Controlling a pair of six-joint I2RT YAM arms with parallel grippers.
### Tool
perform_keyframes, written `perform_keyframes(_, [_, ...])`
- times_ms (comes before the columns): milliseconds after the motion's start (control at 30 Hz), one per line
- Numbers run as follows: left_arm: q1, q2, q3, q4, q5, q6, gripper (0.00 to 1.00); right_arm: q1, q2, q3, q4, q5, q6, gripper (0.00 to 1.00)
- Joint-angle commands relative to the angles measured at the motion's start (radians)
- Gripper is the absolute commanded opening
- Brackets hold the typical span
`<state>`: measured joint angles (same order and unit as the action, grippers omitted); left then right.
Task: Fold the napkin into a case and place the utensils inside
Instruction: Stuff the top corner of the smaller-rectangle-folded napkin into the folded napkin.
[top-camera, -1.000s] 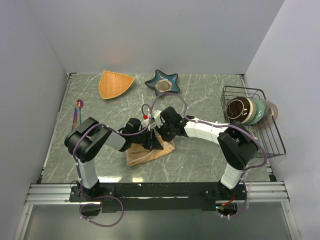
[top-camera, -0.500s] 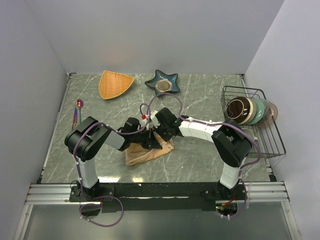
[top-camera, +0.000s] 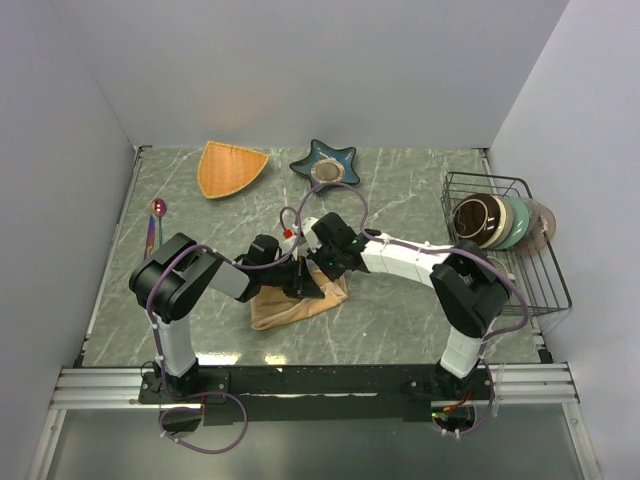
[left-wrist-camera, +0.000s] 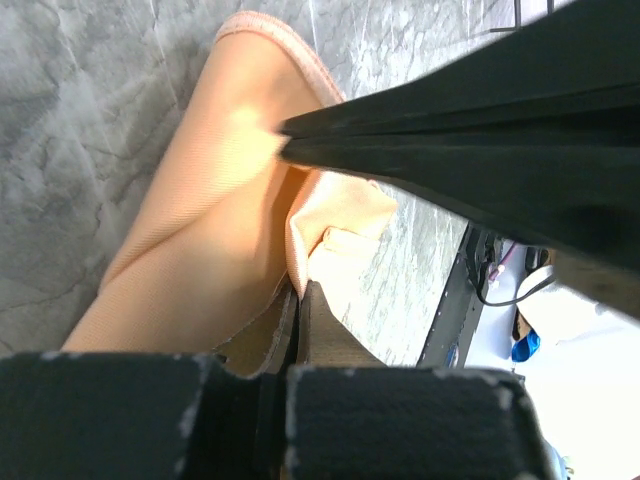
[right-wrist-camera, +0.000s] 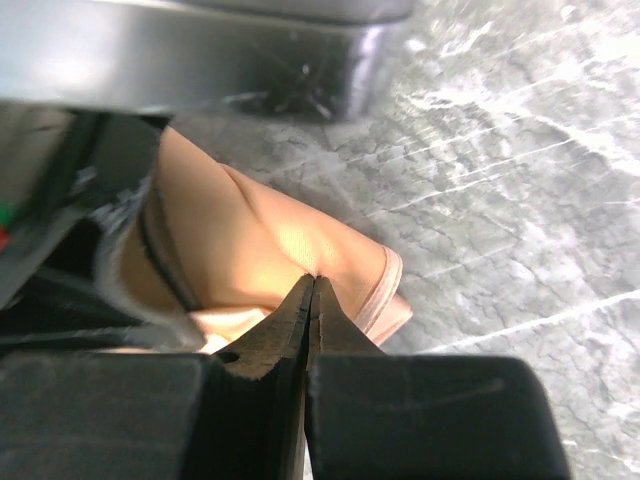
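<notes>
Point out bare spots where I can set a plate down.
Free: between the star dish and the wire basket; between the fan dish and the napkin. Crowded: the centre, where the left gripper and right gripper pinch the napkin.

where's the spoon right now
In the top view, the spoon lies by the table's left edge, just beyond the left arm, nearer than the orange fan-shaped dish.

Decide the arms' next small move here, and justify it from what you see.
Probably draw the pinched napkin across together to finish the fold. Left gripper and right gripper are each shut on a raised part of it, and it lies only partly folded; the spoon sits apart, far left.
</notes>
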<state>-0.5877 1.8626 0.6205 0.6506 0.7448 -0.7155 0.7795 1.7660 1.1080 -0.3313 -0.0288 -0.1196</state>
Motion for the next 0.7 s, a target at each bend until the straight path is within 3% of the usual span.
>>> perform_keyframes(0, [0.002,0.017,-0.018,-0.016,-0.039,0.037,0.01,-0.02,-0.091,0.029,-0.008,-0.025,0.009,0.0])
perform_keyframes(667, [0.019,-0.098,-0.012,0.11,0.048,-0.163,0.01,-0.025,-0.079,-0.045,0.002,-0.082,-0.048,0.0])
